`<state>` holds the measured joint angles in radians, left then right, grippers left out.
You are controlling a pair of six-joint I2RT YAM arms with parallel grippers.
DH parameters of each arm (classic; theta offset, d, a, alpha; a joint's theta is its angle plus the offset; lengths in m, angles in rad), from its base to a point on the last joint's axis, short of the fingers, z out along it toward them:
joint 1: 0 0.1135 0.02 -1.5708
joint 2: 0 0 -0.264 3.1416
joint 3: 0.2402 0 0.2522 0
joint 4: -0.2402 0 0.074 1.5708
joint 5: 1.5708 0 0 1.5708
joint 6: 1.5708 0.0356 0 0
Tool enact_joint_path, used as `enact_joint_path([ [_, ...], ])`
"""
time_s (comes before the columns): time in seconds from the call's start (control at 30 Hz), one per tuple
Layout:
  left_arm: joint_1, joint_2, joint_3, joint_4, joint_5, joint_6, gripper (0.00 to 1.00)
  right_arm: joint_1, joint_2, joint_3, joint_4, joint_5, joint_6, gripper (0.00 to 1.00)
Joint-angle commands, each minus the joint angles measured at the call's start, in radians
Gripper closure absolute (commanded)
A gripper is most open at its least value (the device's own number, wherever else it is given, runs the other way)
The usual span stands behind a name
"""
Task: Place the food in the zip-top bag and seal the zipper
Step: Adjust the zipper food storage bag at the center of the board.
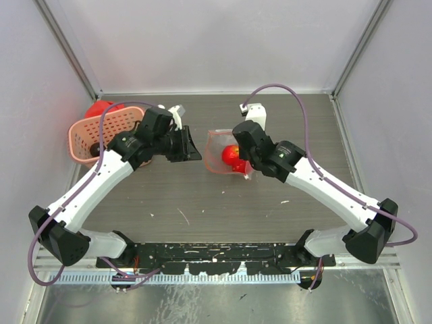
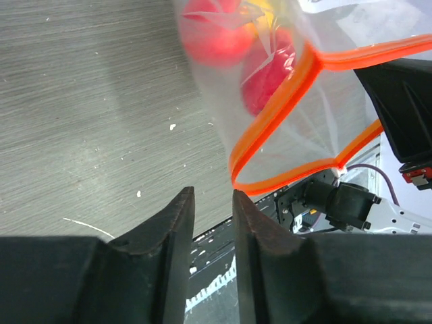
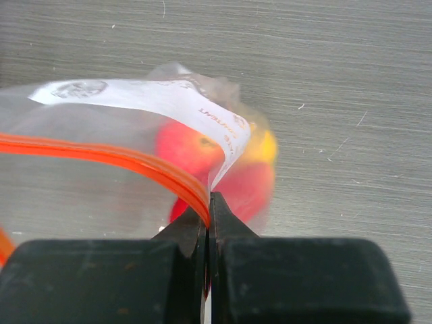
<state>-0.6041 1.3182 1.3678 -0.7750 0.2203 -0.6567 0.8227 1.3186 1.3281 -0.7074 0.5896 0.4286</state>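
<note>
Clear plastic, all crinkly: that is my zip-top bag (image 1: 216, 144), and it hangs from my right gripper over the middle of the grey table (image 1: 169, 196), between my two arms. Inside it I can see the food (image 1: 231, 155). In the right wrist view there are two red pieces (image 3: 189, 148) and a yellow one (image 3: 264, 145), pressed close together behind a white label (image 3: 148, 98) on the bag. The zipper (image 2: 283, 108) is the orange strip along the mouth of the bag. In the left wrist view it bends open in a loop, so the mouth is not closed there. My right gripper (image 3: 209, 202) has its two fingers squeezed together on one end of the zipper, and the strip runs off to the left from that pinch. My left gripper (image 2: 213, 202) has a small gap between its fingers and nothing in it. Its tips point at the near bend of the zipper, just beside it but not touching. The pink basket (image 1: 91, 138) sits by the left wall, well away from the bag, under my left arm. Something red (image 1: 100, 108) shows behind it, and I cannot tell what it is.
</note>
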Motion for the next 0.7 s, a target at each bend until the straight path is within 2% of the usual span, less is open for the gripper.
enact_joint_path([
  [0.0, -0.003, -0.012, 0.004, 0.061, -0.022, 0.022, 0.67, -0.002, -0.058, -0.01, 0.092, 0.012, 0.009, 1.0],
  [0.3, 0.028, -0.013, 0.078, -0.021, -0.093, 0.074, 0.45, -0.002, -0.043, -0.023, 0.1, 0.013, 0.001, 1.0],
  [0.43, 0.111, -0.019, 0.12, -0.094, -0.122, 0.112, 0.37, -0.002, -0.047, -0.032, 0.11, 0.013, -0.007, 1.0],
  [0.67, 0.321, -0.005, 0.202, -0.251, -0.176, 0.207, 0.25, -0.002, -0.048, -0.047, 0.129, 0.006, -0.035, 1.0],
])
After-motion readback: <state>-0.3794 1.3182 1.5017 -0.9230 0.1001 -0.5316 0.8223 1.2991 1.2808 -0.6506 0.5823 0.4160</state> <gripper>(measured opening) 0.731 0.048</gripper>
